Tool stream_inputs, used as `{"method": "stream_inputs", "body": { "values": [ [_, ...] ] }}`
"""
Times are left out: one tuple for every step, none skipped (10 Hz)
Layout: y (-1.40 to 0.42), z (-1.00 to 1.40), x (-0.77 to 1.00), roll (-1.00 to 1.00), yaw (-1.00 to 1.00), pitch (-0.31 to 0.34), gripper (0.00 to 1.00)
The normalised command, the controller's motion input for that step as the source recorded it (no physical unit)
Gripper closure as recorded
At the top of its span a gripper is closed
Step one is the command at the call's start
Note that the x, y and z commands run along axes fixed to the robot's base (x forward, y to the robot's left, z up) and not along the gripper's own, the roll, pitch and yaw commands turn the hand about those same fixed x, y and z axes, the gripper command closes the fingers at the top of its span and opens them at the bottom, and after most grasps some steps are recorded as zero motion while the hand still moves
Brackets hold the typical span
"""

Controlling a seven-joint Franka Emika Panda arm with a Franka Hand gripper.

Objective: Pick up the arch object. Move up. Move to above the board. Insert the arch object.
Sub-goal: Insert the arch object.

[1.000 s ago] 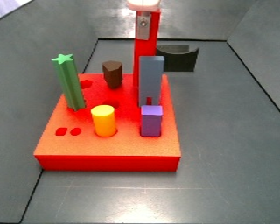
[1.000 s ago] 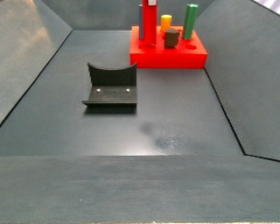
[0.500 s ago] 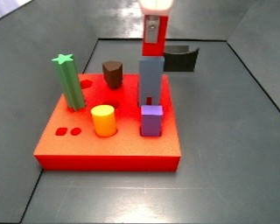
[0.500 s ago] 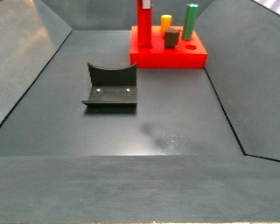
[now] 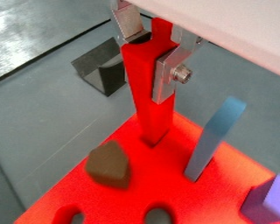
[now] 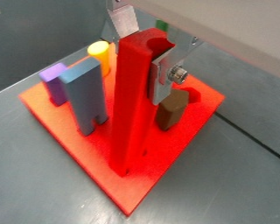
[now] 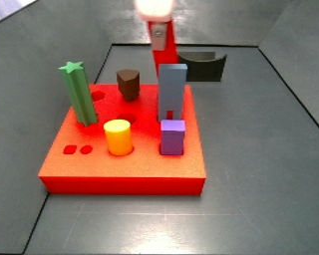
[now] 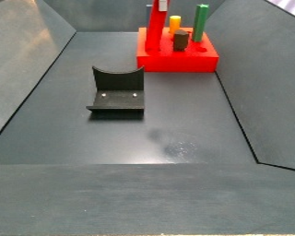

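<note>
- Compared with the side view of half a second ago, the arch object (image 7: 163, 52) is seen at about the same height, with about as much of its length showing above the blue pillar (image 7: 171, 90); the gripper (image 5: 150, 58) has stayed at about the same height too.
- The gripper is seen pinching the arch object near its top end, the silver fingers (image 5: 171, 72) pressed against opposite faces in both wrist views (image 6: 146, 63).
- The arch object is held upright, its lower end met by the board (image 6: 136, 190) at a hole, just beside the blue pillar.
- The board (image 7: 69, 176) is seen carrying a green star post (image 7: 80, 94) toward 9 o'clock, a brown peg (image 7: 128, 85) toward 11 o'clock, a yellow cylinder (image 7: 117, 137) and a purple block (image 7: 173, 137) nearer 6 o'clock.
- Two small holes (image 7: 77, 150) are left unfilled at about 8 o'clock on the board.
- The fixture (image 8: 117, 91) is seen on the floor, well apart from the board (image 8: 176, 63).
</note>
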Motion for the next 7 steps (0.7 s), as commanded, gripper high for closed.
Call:
{"method": "stream_inputs", "body": {
  "values": [
    [0.00,-0.30,-0.06,-0.02,-0.14,-0.023,1.00],
    [-0.01,-0.15,0.13,0.02,-0.14,0.090,1.00],
    [-0.01,0.04,0.06,0.12,-0.18,0.203,1.00],
    [0.00,0.18,0.00,0.13,-0.17,0.227,1.00],
    [-0.02,0.25,0.00,0.18,-0.16,0.237,1.00],
    [-0.05,0.21,-0.03,0.18,-0.14,0.219,1.00],
    [-0.06,0.06,0.00,0.13,-0.09,0.174,1.00]
  ]
}}
